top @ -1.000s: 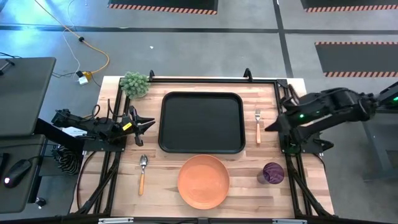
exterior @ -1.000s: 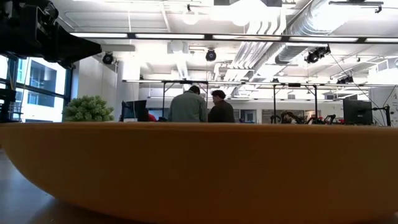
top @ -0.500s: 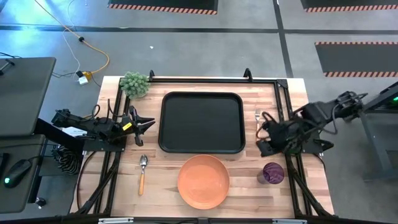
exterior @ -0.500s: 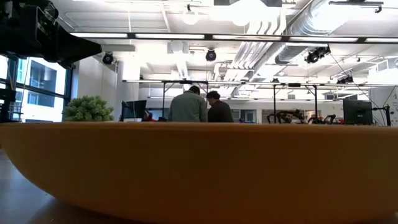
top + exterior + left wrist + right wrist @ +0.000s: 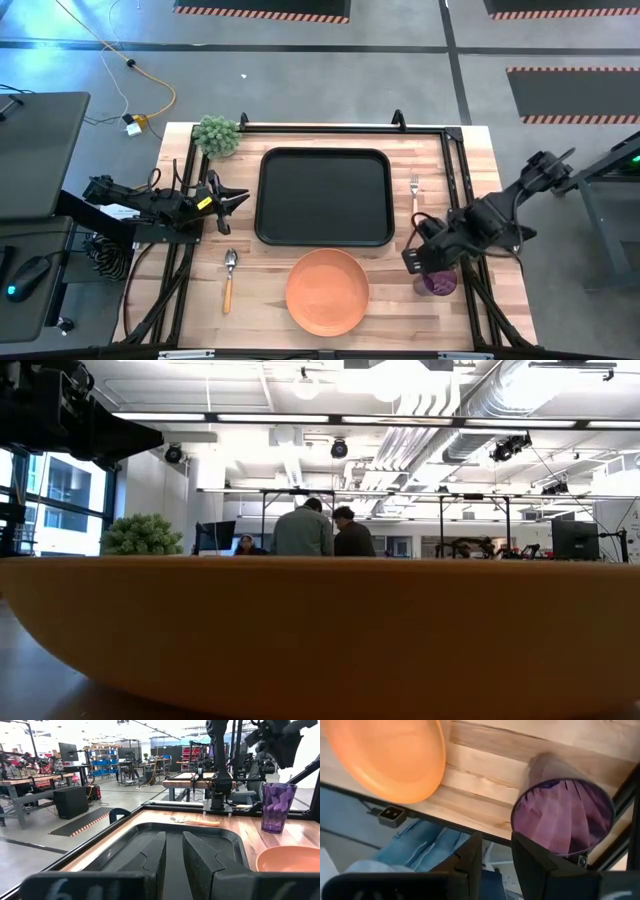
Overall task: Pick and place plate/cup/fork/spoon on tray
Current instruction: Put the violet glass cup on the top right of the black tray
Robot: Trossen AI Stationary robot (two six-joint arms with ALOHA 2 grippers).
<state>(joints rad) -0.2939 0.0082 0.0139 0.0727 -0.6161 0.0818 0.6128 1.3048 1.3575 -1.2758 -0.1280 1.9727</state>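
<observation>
while plate (image 5: 320, 625) fills low view | right pincer (image 5: 420, 262) over cup (image 5: 562, 815)

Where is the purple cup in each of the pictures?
High view: the cup stands near the table's front right corner, partly under the right pincer.
Low view: not in it; the orange plate fills the picture.
Left wrist view: the cup is at the right, upright on the wood.
Right wrist view: the cup is at the right, seen from above.
Shared landmark: the orange plate beside it.
</observation>
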